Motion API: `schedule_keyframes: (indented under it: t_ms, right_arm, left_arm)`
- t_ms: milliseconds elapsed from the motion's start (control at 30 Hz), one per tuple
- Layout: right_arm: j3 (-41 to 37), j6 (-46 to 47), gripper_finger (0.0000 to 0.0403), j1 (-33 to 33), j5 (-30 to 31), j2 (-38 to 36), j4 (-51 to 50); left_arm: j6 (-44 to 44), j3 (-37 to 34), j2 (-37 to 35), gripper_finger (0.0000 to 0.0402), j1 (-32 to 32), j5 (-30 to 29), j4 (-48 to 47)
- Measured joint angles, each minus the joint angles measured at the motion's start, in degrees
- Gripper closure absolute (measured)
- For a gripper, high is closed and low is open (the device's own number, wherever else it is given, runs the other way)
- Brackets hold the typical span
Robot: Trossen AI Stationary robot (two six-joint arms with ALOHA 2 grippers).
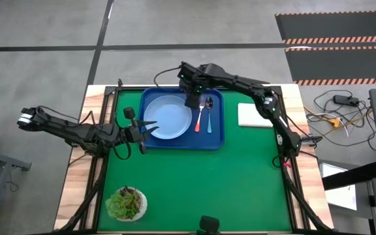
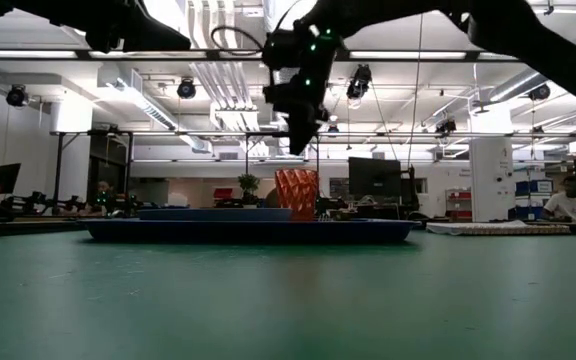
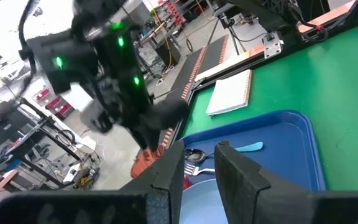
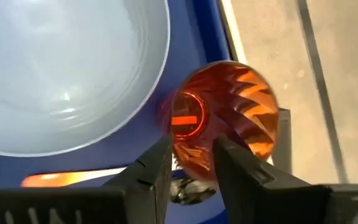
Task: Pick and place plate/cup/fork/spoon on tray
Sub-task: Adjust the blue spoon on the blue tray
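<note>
Four items sit on the tray (image 1: 217, 137): plate (image 1: 168, 117), cup (image 2: 296, 194), fork (image 1: 200, 116), spoon (image 1: 209, 113). Right pincer (image 1: 192, 99) hangs released above the cup; left pincer (image 1: 142, 132), released, waits frame-left.

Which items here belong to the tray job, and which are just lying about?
Job: tray, plate, cup, fork, spoon.

Lying about: succulent pot, white pad.
</note>
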Motion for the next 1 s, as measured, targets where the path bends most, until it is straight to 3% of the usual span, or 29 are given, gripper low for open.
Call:
schedule_keyframes:
  t_ms: [233,400,733,867,1000]
  right_arm:
    - [-0.9,5.1,0.0301,4.3,-6.3,-5.0,-2.6]
    - [-9.4,4.8,0.0310,12.5,-7.5,-9.3,3.6]
    - [-45.7,3.8,0.0331,30.9,-7.1,-24.4,37.9]
    - [-58.2,3.4,0.0339,33.8,-7.0,-29.2,53.8]
    - [-68.0,3.5,0.0345,34.0,-7.0,-32.4,68.0]
  left_arm:
    - [-0.6,0.0,0.0,0.0332,0.0,0.0,-0.3]
    - [-5.9,0.0,0.0,0.0332,-0.2,0.3,-0.9]
    - [-25.2,-1.4,0.1,0.0332,-1.2,1.2,-5.2]
    - [-33.9,-2.2,0.1,0.0332,-1.2,2.3,-6.7]
    - [-40.3,-2.3,0.2,0.0332,-1.2,7.3,-8.1]
